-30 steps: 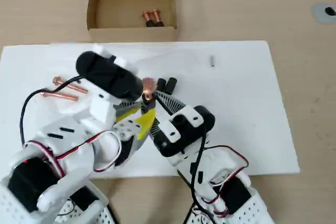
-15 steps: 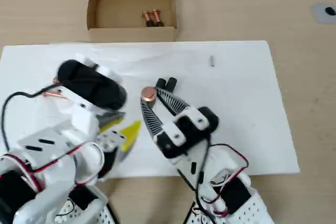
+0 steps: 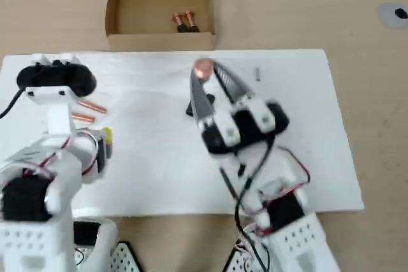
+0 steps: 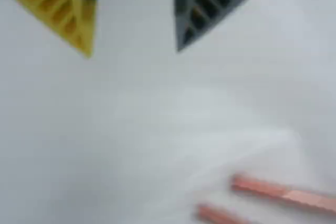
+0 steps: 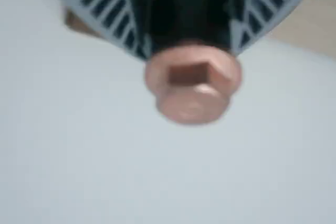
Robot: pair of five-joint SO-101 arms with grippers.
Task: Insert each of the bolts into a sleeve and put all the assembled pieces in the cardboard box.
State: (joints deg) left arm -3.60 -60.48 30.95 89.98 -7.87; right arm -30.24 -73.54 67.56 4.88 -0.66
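**Overhead and wrist views of the two-arm bench.** A tan wooden table (image 3: 373,106) carries a large white rectangular mat (image 3: 153,176) that covers most of the working area. Two white SO-101 arms stand at the near edge. The left arm (image 3: 48,170) is over the mat's left end, and the right arm (image 3: 268,176) is near its middle, extended toward the far side.

An open brown cardboard box (image 3: 113,11) sits on the table just beyond the mat's far edge, left of centre. Two assembled pieces (image 3: 183,21), copper bolts seated in black sleeves, lie side by side on its floor by the right wall.

The right gripper (image 3: 205,76) has its grey ribbed fingers (image 5: 100,3) closed round a third black cylindrical sleeve (image 5: 189,11) with a copper hexagon-headed bolt (image 5: 193,85) in it. The bolt head juts past the fingertips. This held piece is over the far strip of the mat, near the box but outside it.

The left gripper (image 4: 131,48) is spread wide, one yellow finger and one grey finger well apart, with nothing between them and bare mat below.

Two loose copper bolts (image 3: 88,111) lie parallel on the mat just beside the left arm, well apart from the held piece. Two loose black sleeves lie on the mat, partly hidden by a finger of the right gripper.
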